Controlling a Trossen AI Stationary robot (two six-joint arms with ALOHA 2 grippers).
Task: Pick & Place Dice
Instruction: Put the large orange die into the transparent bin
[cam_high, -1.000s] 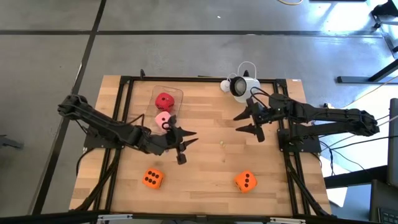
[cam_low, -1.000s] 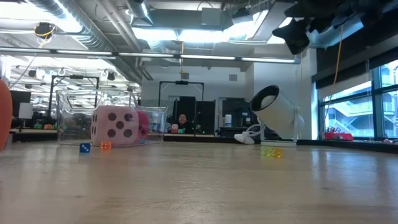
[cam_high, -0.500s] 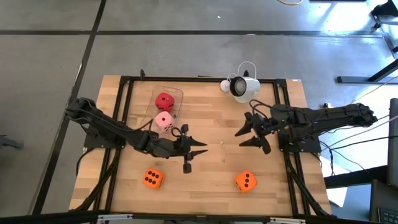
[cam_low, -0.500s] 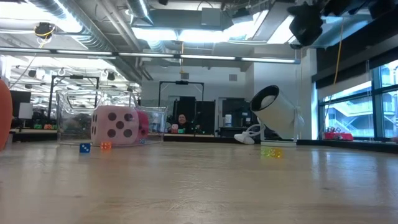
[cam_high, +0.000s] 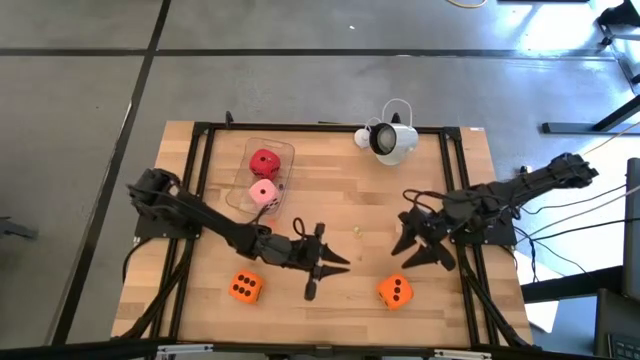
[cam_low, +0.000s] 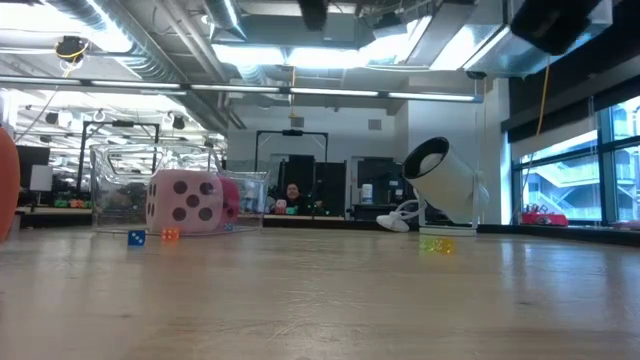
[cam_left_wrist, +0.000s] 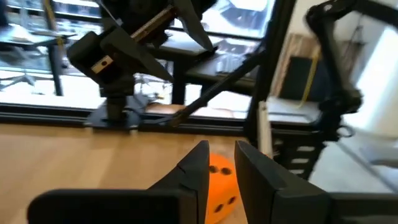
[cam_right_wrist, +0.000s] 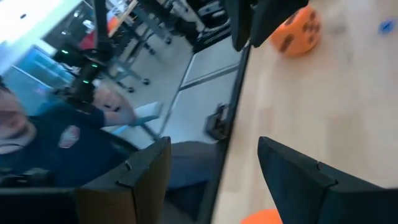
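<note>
From above, I see two orange dice nearest me on the wooden tabletop (cam_high: 340, 190): the left orange die (cam_high: 245, 288) and the right orange die (cam_high: 396, 291). My left hand (cam_high: 322, 270) hovers between them, fingers narrow, holding nothing. My right hand (cam_high: 420, 247) hangs just beyond the right orange die, fingers spread wide and empty. Farther back, the pink die (cam_high: 263, 194) and the red die (cam_high: 264, 162) sit in a clear tray (cam_high: 285, 152). A white lamp-like object (cam_high: 385, 140) stands at the far edge. The low view shows the pink die's pips and tiny small dice (cam_low: 137, 237) beside it. The right wrist view shows a person (cam_right_wrist: 50, 146) beyond the tabletop.
</note>
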